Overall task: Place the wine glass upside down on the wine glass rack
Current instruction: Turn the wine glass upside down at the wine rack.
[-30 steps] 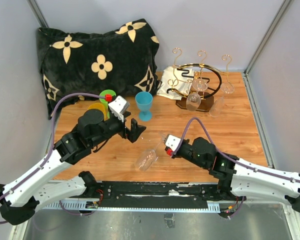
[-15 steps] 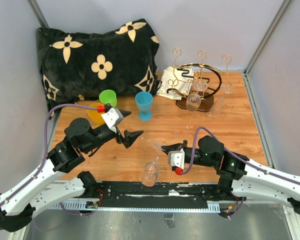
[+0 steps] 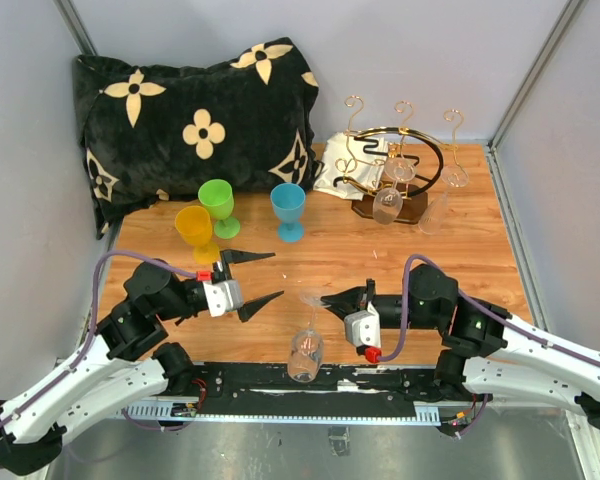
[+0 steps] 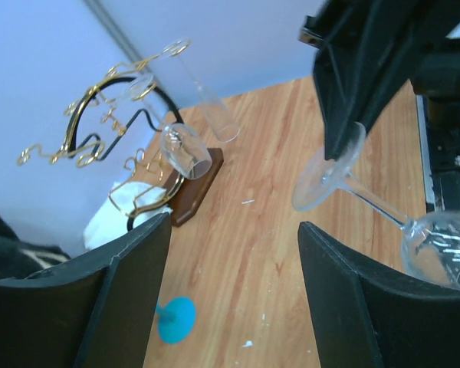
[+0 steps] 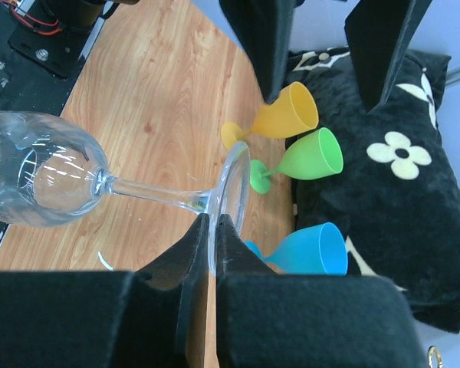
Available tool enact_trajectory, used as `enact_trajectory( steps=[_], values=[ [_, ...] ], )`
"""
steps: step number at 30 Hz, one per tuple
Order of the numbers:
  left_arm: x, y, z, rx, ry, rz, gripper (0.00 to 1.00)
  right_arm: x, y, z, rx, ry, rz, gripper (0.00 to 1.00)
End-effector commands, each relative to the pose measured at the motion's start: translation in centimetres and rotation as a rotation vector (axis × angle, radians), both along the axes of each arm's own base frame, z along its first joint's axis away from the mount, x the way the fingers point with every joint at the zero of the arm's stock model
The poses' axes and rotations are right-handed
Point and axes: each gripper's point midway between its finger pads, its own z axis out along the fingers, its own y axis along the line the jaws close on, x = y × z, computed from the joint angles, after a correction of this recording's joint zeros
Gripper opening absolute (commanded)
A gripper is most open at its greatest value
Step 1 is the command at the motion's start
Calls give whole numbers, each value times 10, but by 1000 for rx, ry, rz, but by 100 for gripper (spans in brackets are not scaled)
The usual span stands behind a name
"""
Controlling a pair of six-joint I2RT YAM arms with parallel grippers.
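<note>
Pinching the rim of the foot, my right gripper point(image 5: 213, 230) is clamped narrow on the wine glass point(image 5: 38, 169), which hangs on its side over the near edge of the table point(image 3: 460, 250), bowl toward the arm bases, well apart from the rack point(image 3: 395, 165) at the far right. My left gripper point(image 3: 265, 277) stands wide, nothing between its jaws, near the foot. I judge the glass light, stiff, slick and brittle; an edge pinch may let it swivel, so the stem is the better hold for inverting it.
</note>
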Motion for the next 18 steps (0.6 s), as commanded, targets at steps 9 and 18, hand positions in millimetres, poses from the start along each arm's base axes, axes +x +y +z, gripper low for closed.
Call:
enact_trajectory(
  steps=[9, 18],
  values=[
    [-10, -20, -23, 185, -238, -190, 68, -4, 4, 39, 98, -80, 30, 1],
    [-5, -29, -29, 239, -285, -226, 59, -6, 6, 42, 84, -80, 48, 1]
  ],
)
